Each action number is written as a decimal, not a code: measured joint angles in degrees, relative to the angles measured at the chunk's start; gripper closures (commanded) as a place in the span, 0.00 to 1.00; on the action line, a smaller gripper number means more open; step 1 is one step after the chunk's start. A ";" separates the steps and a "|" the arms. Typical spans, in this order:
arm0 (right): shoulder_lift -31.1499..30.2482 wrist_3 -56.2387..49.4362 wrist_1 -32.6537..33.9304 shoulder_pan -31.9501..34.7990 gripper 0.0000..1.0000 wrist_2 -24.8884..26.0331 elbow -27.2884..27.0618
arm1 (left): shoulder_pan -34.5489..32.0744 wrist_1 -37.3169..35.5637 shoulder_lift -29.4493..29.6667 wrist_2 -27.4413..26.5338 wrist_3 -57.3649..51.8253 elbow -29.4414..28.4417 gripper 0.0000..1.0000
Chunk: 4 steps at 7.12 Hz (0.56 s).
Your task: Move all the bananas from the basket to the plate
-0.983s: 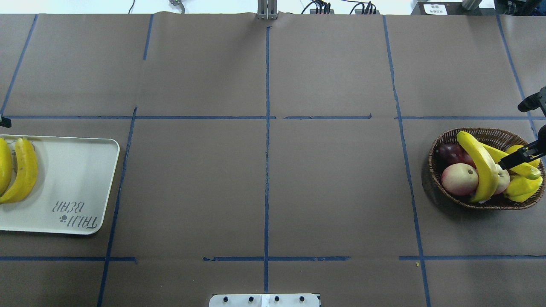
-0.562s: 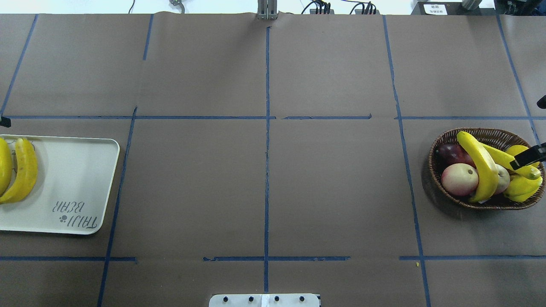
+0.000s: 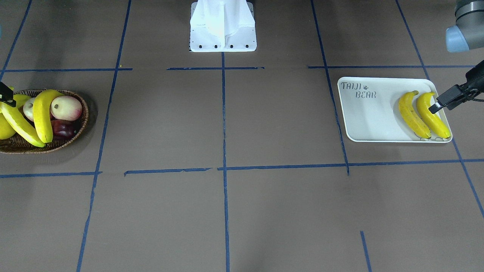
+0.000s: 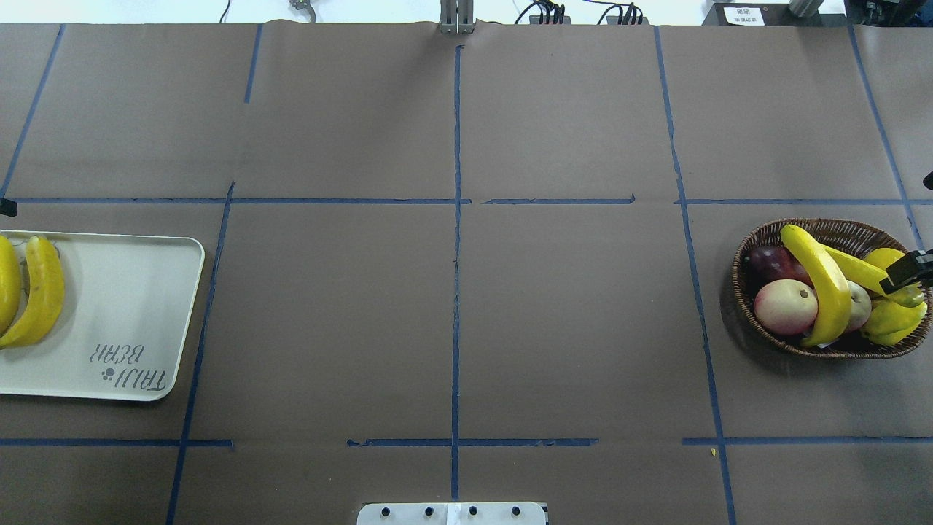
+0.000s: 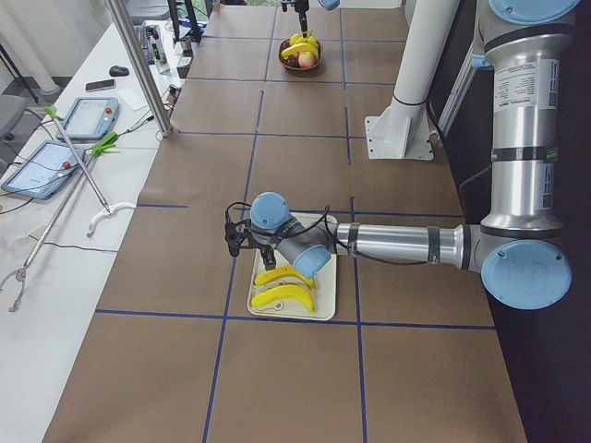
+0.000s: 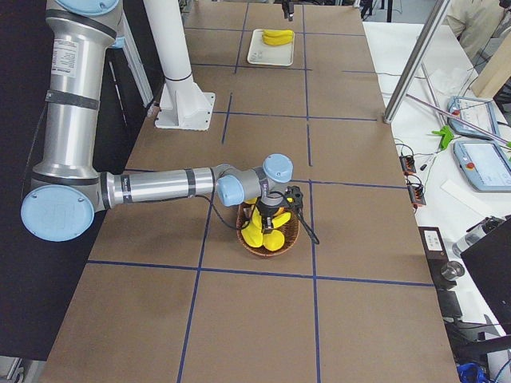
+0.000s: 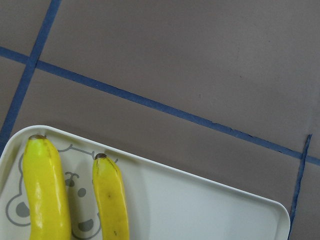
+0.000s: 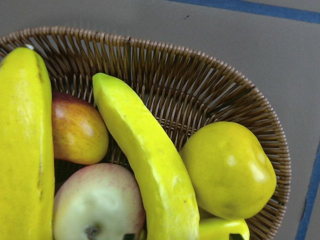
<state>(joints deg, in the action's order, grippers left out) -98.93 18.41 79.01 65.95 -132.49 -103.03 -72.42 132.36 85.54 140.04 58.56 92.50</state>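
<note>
The brown wicker basket (image 4: 736, 281) at the table's right holds a thick banana (image 4: 820, 288) and a slim banana (image 4: 856, 270) lying across other fruit. My right gripper (image 4: 906, 271) hangs low over the basket's right side. In the right wrist view (image 8: 181, 236) it is open, its tips on either side of the slim banana (image 8: 150, 165). The off-white plate (image 4: 131, 292) at the left holds two bananas (image 3: 412, 115) (image 3: 435, 119). My left gripper (image 3: 434, 108) hovers over the outer one, holds nothing and seems open. Only one finger shows.
The basket also holds a cream-and-pink fruit (image 4: 786, 306), a dark red fruit (image 4: 769, 261) and round yellow fruit (image 8: 227, 170). Blue tape lines cross the brown table cover. The robot's white base (image 3: 223, 26) stands at the table's near middle.
My right gripper has shifted toward the basket's right rim, away from the thick banana. The bananas, the plate and my left gripper have not moved.
</note>
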 measured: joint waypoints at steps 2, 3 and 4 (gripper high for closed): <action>-0.05 0.06 -0.13 -1.46 0.38 0.51 -0.13 | 0.00 0.00 -0.05 -0.03 0.05 0.03 0.00; -0.24 0.05 -0.16 -2.20 0.39 0.66 -0.18 | 0.00 0.00 -0.10 -0.03 0.06 0.00 0.00; -0.50 0.05 -0.17 -2.78 0.54 0.77 -0.21 | 0.01 0.00 -0.15 -0.03 0.06 -0.02 0.00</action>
<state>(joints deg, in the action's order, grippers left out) -99.43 18.46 78.84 63.17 -131.72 -103.25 -72.41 132.36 85.39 140.01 58.62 92.47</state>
